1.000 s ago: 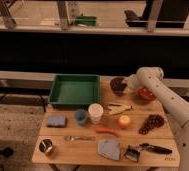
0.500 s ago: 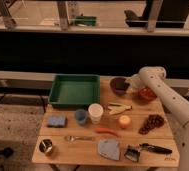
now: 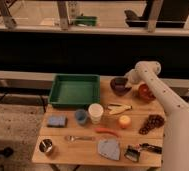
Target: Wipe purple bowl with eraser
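The purple bowl [image 3: 119,85], small, round and dark maroon, sits at the back of the wooden table [image 3: 88,150], just right of the green tray. My gripper [image 3: 128,79] is at the bowl's right rim, at the end of the white arm [image 3: 160,97] that reaches in from the right. An eraser cannot be made out at the gripper. A small dark block with a black handle [image 3: 134,152] lies at the front right of the table.
A green tray [image 3: 75,90] is back left and a red-orange bowl [image 3: 146,92] sits right of the purple one. Mid-table hold a blue cup [image 3: 80,116], white cup [image 3: 95,113], orange [image 3: 124,121], grapes [image 3: 152,123], blue sponge [image 3: 56,121], fork [image 3: 79,138], metal cup [image 3: 47,146] and grey cloth [image 3: 109,148].
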Action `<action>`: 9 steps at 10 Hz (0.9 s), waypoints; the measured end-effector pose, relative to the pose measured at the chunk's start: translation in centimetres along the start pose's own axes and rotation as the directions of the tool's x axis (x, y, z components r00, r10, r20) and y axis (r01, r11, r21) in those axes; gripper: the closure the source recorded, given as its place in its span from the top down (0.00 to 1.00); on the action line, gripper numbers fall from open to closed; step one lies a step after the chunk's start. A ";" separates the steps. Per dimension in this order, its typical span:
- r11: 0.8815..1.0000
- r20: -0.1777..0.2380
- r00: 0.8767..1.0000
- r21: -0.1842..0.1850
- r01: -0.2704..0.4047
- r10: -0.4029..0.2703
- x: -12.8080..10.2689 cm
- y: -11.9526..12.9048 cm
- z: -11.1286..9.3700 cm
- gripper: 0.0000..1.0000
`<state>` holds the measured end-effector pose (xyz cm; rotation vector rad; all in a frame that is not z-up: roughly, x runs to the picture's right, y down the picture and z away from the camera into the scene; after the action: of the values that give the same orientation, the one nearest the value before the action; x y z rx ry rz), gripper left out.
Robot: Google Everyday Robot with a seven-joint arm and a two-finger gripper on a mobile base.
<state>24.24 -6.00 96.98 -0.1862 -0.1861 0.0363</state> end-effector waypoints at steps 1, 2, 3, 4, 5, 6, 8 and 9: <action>1.000 -0.004 1.000 0.000 0.004 -0.004 -0.1 -0.3 0.4 0.00; 1.000 -0.001 1.000 0.002 0.009 -0.009 -0.8 -0.9 1.0 0.00; 1.000 0.008 1.000 0.002 0.018 -0.018 -1.9 -1.3 1.6 0.00; 1.000 0.010 1.000 0.003 0.022 -0.022 -2.2 -1.4 1.9 0.00; 1.000 0.012 1.000 0.004 0.023 -0.023 -2.2 -1.4 2.0 0.00; 0.999 0.023 0.999 0.008 0.031 -0.032 -3.0 -1.5 2.1 0.00; 0.999 0.042 0.998 0.013 0.042 -0.043 -4.0 -1.4 1.8 0.00; 0.999 0.049 0.998 0.015 0.046 -0.047 -4.2 -1.1 1.2 0.00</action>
<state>19.94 -7.09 97.61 -0.1670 -0.2394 -0.0042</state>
